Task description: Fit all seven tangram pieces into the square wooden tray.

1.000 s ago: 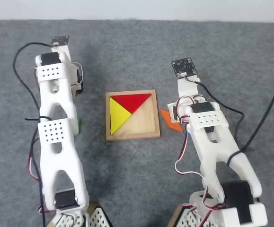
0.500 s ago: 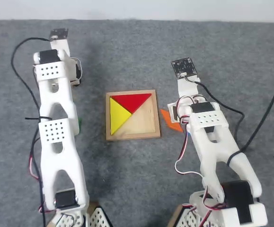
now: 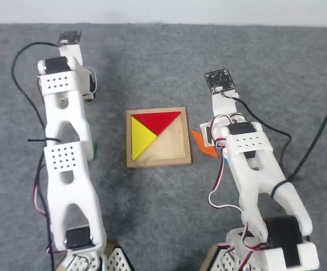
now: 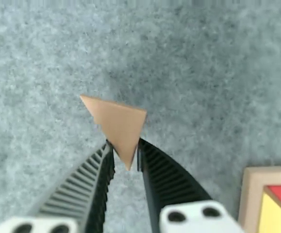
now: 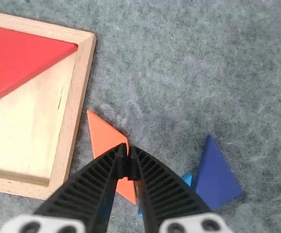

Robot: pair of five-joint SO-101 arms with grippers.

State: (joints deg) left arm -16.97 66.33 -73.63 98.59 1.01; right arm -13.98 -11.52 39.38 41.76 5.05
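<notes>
The square wooden tray (image 3: 186, 135) lies mid-table and holds a red triangle (image 3: 156, 121) and a yellow triangle (image 3: 140, 137). My left gripper (image 4: 124, 149) is shut on a tan triangle (image 4: 117, 122), held off the carpet to the far left of the tray's corner (image 4: 255, 188). An orange parallelogram (image 5: 103, 136) lies flat just outside the tray's right wall (image 5: 77, 102). My right gripper (image 5: 128, 154) stands over it with its fingers shut together. A dark blue triangle (image 5: 213, 175) and a light blue piece (image 5: 187, 180) lie close beside the orange one.
A green piece (image 3: 94, 148) peeks out beside the left arm (image 3: 67, 124). The right arm (image 3: 248, 152) stands right of the tray, with the orange parallelogram (image 3: 201, 144) under its wrist. Grey carpet covers the table.
The left arm has shifted slightly toward the far left with the tan triangle. The right arm has not moved.
</notes>
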